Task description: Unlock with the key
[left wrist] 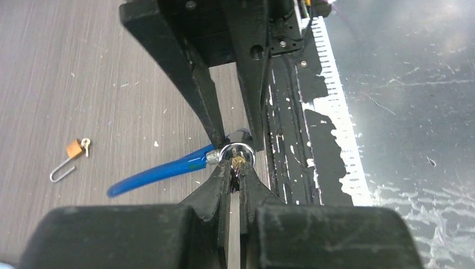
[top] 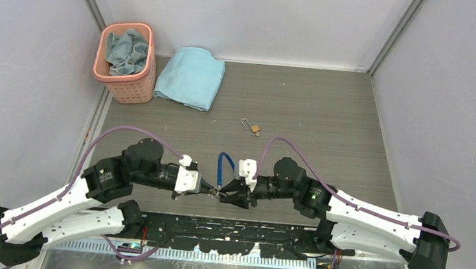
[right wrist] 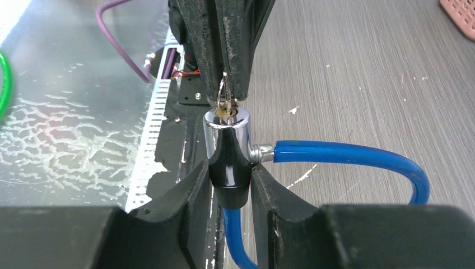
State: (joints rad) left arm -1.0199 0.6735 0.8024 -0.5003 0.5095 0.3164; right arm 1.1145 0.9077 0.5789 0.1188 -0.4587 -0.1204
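Note:
The blue cable (top: 222, 164) loops up from its chrome and black lock cylinder (right wrist: 226, 134). My right gripper (right wrist: 229, 168) is shut on the black part of the cylinder and holds it near the table's front edge. My left gripper (left wrist: 236, 167) is shut on the tiny silvery key (right wrist: 223, 98), whose tip sits in the brass keyhole (right wrist: 225, 112) on the cylinder's end face. The two grippers meet tip to tip in the top view, left (top: 212, 189) and right (top: 230, 194). The key is mostly hidden between the left fingers (left wrist: 221, 179).
A small brass padlock (top: 253, 128) with an open silver shackle lies on the table beyond the arms, also in the left wrist view (left wrist: 74, 148). A pink basket (top: 125, 66) and a light blue towel (top: 192, 76) are at the back left. A black rail (top: 233, 228) runs along the front edge.

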